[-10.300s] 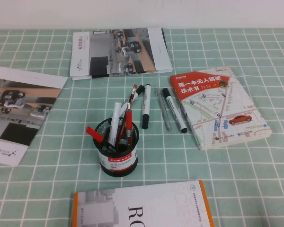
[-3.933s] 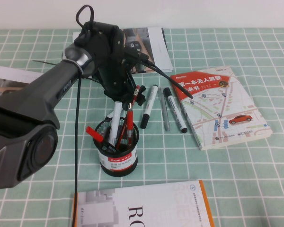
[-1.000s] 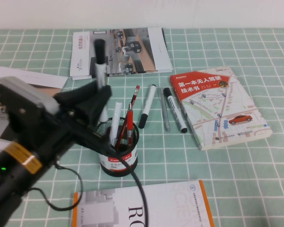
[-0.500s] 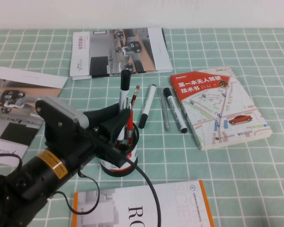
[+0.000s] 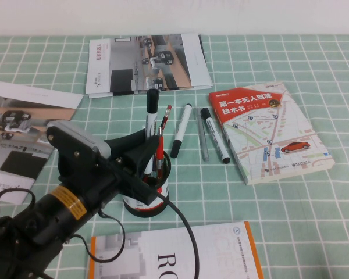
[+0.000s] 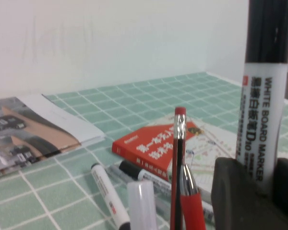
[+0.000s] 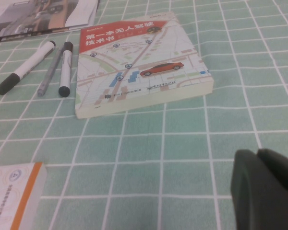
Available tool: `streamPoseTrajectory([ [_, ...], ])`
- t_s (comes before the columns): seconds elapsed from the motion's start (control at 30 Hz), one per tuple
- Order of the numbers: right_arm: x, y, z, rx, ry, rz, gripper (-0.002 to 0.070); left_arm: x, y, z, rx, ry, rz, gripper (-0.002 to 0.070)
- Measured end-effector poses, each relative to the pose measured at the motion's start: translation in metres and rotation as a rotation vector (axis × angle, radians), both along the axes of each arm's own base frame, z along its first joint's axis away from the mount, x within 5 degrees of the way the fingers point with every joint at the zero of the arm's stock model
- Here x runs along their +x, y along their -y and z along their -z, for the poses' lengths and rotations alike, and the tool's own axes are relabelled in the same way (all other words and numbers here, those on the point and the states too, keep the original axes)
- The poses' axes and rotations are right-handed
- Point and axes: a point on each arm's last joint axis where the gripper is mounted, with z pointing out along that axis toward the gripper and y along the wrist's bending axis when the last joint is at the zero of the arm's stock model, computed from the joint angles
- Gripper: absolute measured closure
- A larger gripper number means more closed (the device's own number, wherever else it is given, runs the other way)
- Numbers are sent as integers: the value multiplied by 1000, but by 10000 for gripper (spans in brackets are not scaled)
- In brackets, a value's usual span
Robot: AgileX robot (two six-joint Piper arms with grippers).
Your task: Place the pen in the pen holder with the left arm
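Left gripper point(image 5: 141, 152) has come down over the holder point(image 5: 144, 200) in the last second; its jaws pinch the pen point(image 5: 152, 113), a black-capped whiteboard marker, held upright. The pen's lower end now sits at or inside the holder's rim; half a second ago it stood much the same, so descent has nearly stopped. Judgement: insertion is all but done, release remains.

Inside the holder, a red pencil point(image 6: 178, 158) and other pens crowd the pen at its 3 o'clock. Three loose pens point(image 5: 202, 135) lie at the holder's 1 o'clock, the book point(image 5: 270, 129) beyond at 2 o'clock. Open cloth lies at 3 o'clock.

Right gripper point(image 7: 266, 184) is parked low over the cloth, near the book; jaws appear pressed together.
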Motion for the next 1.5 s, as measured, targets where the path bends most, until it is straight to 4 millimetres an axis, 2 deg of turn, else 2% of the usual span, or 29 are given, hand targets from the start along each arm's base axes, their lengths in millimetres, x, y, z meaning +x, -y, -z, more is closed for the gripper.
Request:
streamPoseTrajectory([
  [0.13,0,0,0,0,0,0,696,0,0,3,26,-23,0,564],
  [0.23,0,0,0,0,0,0,696,0,0,7,54,-52,-5,534],
  [0.37,0,0,0,0,0,0,696,0,-1,9,69,-67,-8,468],
  [0.57,0,0,0,0,0,0,696,0,-1,9,68,-76,-9,327],
  [0.63,0,0,0,0,0,0,696,0,-1,8,68,-77,-10,310],
  [0.73,0,0,0,0,0,0,696,-3,-4,-1,68,-71,-16,369],
  [0.83,0,0,0,0,0,0,696,-12,-10,-22,87,-49,-14,545],
  [0.93,0,0,0,0,0,0,696,-25,-18,-44,99,-28,-18,637],
  [1.13,0,0,0,0,0,0,696,-50,-39,-74,102,-45,-72,673],
  [1.23,0,0,0,0,0,0,696,-70,-56,-86,108,-34,-110,675],
  [1.37,0,0,0,0,0,0,696,-93,-72,-89,71,-4,-127,675],
  [1.5,0,0,0,0,0,0,696,-110,-84,-78,54,-10,-135,676],
])
